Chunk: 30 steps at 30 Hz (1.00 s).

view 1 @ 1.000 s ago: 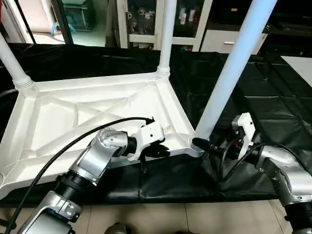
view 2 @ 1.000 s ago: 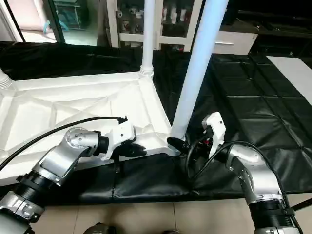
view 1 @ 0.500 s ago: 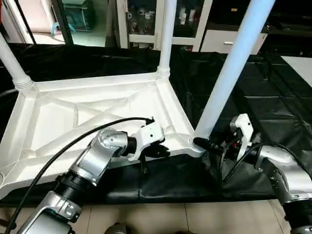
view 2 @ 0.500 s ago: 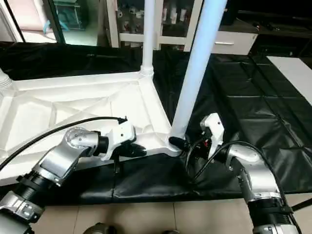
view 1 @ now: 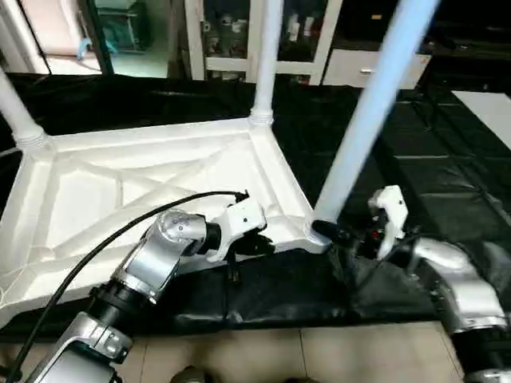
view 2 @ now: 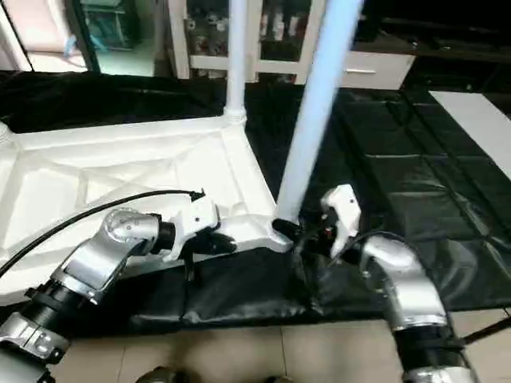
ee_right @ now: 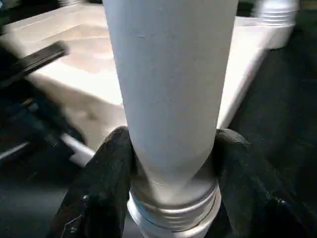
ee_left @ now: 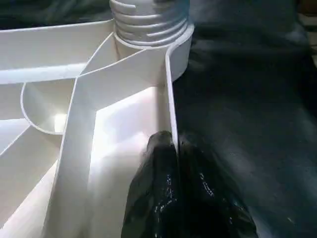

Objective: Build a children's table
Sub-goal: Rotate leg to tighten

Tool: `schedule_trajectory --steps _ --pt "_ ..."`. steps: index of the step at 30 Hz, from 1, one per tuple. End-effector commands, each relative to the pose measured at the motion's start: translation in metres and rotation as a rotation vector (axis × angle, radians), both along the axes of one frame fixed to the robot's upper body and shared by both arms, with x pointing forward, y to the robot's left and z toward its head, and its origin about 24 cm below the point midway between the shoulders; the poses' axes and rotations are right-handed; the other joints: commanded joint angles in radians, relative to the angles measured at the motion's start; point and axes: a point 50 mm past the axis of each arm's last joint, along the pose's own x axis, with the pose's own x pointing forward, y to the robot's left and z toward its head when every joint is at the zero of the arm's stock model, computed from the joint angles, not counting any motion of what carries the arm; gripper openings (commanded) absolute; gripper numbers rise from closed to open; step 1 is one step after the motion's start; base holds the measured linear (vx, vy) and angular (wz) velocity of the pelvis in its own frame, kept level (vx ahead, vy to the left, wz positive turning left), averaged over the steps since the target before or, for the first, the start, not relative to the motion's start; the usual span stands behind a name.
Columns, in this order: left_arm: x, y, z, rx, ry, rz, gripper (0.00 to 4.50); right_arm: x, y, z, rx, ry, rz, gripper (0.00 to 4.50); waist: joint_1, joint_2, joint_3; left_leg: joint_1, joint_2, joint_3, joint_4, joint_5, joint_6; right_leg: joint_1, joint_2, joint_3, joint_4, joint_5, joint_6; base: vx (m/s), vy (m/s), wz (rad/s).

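A lab or workshop: glass-door cabinets point(view 1: 239, 36) of bottles behind a black-sheeted work table point(view 1: 447, 167).

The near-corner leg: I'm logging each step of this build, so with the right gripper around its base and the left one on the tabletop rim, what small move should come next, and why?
Probably a twist of the right gripper to screw the leg further in. Its fingers flank the leg just above the threaded collar, which sits at the corner socket of the upturned tabletop. The left gripper pinches the rim, steadying it.

Head stereo pair looking down, wrist cameras close (sharing the tabletop point(view 1: 160, 171))
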Motion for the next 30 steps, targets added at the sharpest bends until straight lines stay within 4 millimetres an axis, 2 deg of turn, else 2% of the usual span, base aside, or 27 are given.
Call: schedule_trajectory --steps 1,3,4,5,7,8,9,10,11,14,16,17,19,20,21,22,28,29,30 --pt "0.000 -0.015 0.004 -0.033 -0.009 -0.037 0.00 0.009 -0.018 -0.006 -0.046 0.044 -0.247 2.07 -0.005 -0.006 -0.069 0.031 0.070 -0.044 -0.080 -0.345 -0.022 0.031 -0.079 0.052 -0.079 -0.430 -0.167 0.000 0.000 0.00" --pt "0.012 -0.020 0.005 -0.013 -0.041 0.051 0.00 0.014 -0.011 -0.013 -0.029 0.082 -0.409 2.06 -0.014 -0.006 -0.070 0.037 0.069 -0.045 -0.080 -0.376 -0.039 0.024 -0.078 0.052 -0.084 -0.467 -0.153 0.000 0.000 0.00" --pt "0.012 -0.020 0.005 -0.013 -0.041 0.051 0.00 0.014 -0.011 -0.013 -0.029 0.082 -0.409 2.06 -0.017 -0.006 -0.070 0.038 0.068 -0.047 -0.080 -0.389 -0.048 0.022 -0.081 0.051 -0.089 -0.488 -0.144 0.000 0.000 0.00" --pt "0.022 -0.028 0.009 -0.012 -0.061 0.115 0.00 0.018 -0.004 -0.017 0.003 0.113 -0.525 2.06 -0.018 -0.005 -0.070 0.037 0.069 -0.049 -0.080 -0.402 -0.050 0.025 -0.082 0.050 -0.091 -0.502 -0.135 0.000 0.000 0.00" --pt "0.028 -0.037 0.013 -0.021 -0.073 0.161 0.00 0.022 0.007 -0.021 0.033 0.134 -0.590 2.06 -0.023 -0.005 -0.071 0.041 0.066 -0.050 -0.078 -0.423 -0.059 0.016 -0.082 0.048 -0.095 -0.524 -0.128 0.000 0.000 0.00" --pt "0.031 -0.046 0.015 -0.027 -0.083 0.186 0.00 0.025 0.016 -0.022 0.019 0.124 -0.622 2.05 -0.025 -0.005 -0.071 0.041 0.067 -0.053 -0.079 -0.433 -0.065 0.018 -0.083 0.045 -0.097 -0.528 -0.122 0.000 0.000 0.00" --pt "0.031 -0.046 0.015 -0.027 -0.083 0.186 0.00 0.025 0.016 -0.022 0.019 0.124 -0.622 2.05 -0.025 -0.005 -0.071 0.044 0.067 -0.052 -0.079 -0.446 -0.068 0.016 -0.082 0.045 -0.099 -0.524 -0.117 0.000 0.000 0.00" --pt "0.034 -0.058 0.019 -0.048 -0.087 0.205 0.00 0.028 0.027 -0.023 0.001 0.120 -0.668 2.05 -0.023 -0.004 -0.071 0.044 0.068 -0.053 -0.079 -0.449 -0.066 0.017 -0.083 0.046 -0.099 -0.517 -0.117 0.000 0.000 0.00" --pt "0.034 -0.061 0.020 -0.053 -0.089 0.205 0.00 0.030 0.031 -0.023 -0.003 0.114 -0.665 2.05 -0.027 -0.003 -0.070 0.043 0.066 -0.051 -0.080 -0.456 -0.067 0.013 -0.081 0.046 -0.100 -0.515 -0.116 0.000 0.000 0.00" --pt "0.033 -0.076 0.024 -0.079 -0.098 0.190 0.00 0.034 0.051 -0.020 -0.002 0.088 -0.637 2.04 -0.025 -0.006 -0.073 0.041 0.065 -0.050 -0.079 -0.446 -0.055 0.016 -0.083 0.047 -0.100 -0.495 -0.111 0.000 0.000 0.00" --pt "0.032 -0.079 0.025 -0.084 -0.101 0.179 0.00 0.036 0.057 -0.016 0.038 0.089 -0.620 2.04 -0.023 -0.008 -0.073 0.040 0.065 -0.050 -0.079 -0.439 -0.047 0.017 -0.083 0.047 -0.098 -0.483 -0.114 0.000 0.000 0.00" --pt "0.032 -0.078 0.025 -0.084 -0.101 0.178 0.00 0.036 0.058 -0.014 0.050 0.083 -0.606 2.04 -0.022 -0.009 -0.074 0.036 0.065 -0.049 -0.080 -0.420 -0.040 0.021 -0.083 0.049 -0.095 -0.461 -0.117 0.000 0.000 0.00" --pt "0.032 -0.074 0.023 -0.078 -0.105 0.175 0.00 0.036 0.058 -0.009 0.093 0.067 -0.576 2.04 -0.021 -0.009 -0.074 0.036 0.065 -0.046 -0.080 -0.403 -0.033 0.021 -0.082 0.051 -0.092 -0.439 -0.121 0.000 0.000 0.00" --pt "0.032 -0.070 0.021 -0.074 -0.105 0.178 0.00 0.036 0.057 -0.006 0.127 0.057 -0.561 2.39 -0.018 -0.011 -0.075 0.033 0.066 -0.045 -0.081 -0.384 -0.025 0.024 -0.083 0.051 -0.090 -0.427 -0.126 0.000 0.000 0.00" --pt "0.032 -0.069 0.021 -0.073 -0.105 0.179 0.00 0.036 0.056 -0.005 0.131 0.051 -0.559 2.39 -0.018 -0.011 -0.075 0.032 0.066 -0.045 -0.081 -0.381 -0.023 0.025 -0.083 0.052 -0.089 -0.426 -0.127 0.000 0.000 0.00" --pt "0.032 -0.069 0.021 -0.073 -0.105 0.179 0.00 0.036 0.056 -0.005 0.131 0.051 -0.559 2.60 -0.018 -0.010 -0.075 0.031 0.067 -0.045 -0.081 -0.377 -0.022 0.026 -0.084 0.052 -0.089 -0.424 -0.128 0.000 0.000 0.00" --pt "0.028 -0.049 0.015 -0.063 -0.106 0.138 0.00 0.033 0.030 0.009 0.125 -0.052 -0.546 3.21 -0.014 -0.006 -0.076 0.030 0.070 -0.042 -0.083 -0.336 -0.015 0.028 -0.080 0.055 -0.080 -0.355 -0.150 0.000 0.000 0.00" --pt "0.025 -0.043 0.011 -0.060 -0.088 0.124 0.00 0.032 0.016 0.011 0.079 -0.071 -0.586 3.28 -0.013 -0.007 -0.076 0.030 0.070 -0.040 -0.082 -0.329 -0.012 0.028 -0.081 0.056 -0.078 -0.341 -0.157 0.000 0.000 0.00" --pt "0.023 -0.041 0.010 -0.059 -0.081 0.122 0.00 0.031 0.012 0.011 0.066 -0.076 -0.597 3.38 -0.014 -0.007 -0.077 0.028 0.071 -0.039 -0.083 -0.311 -0.011 0.031 -0.079 0.056 -0.074 -0.322 -0.164 0.000 0.000 0.00"
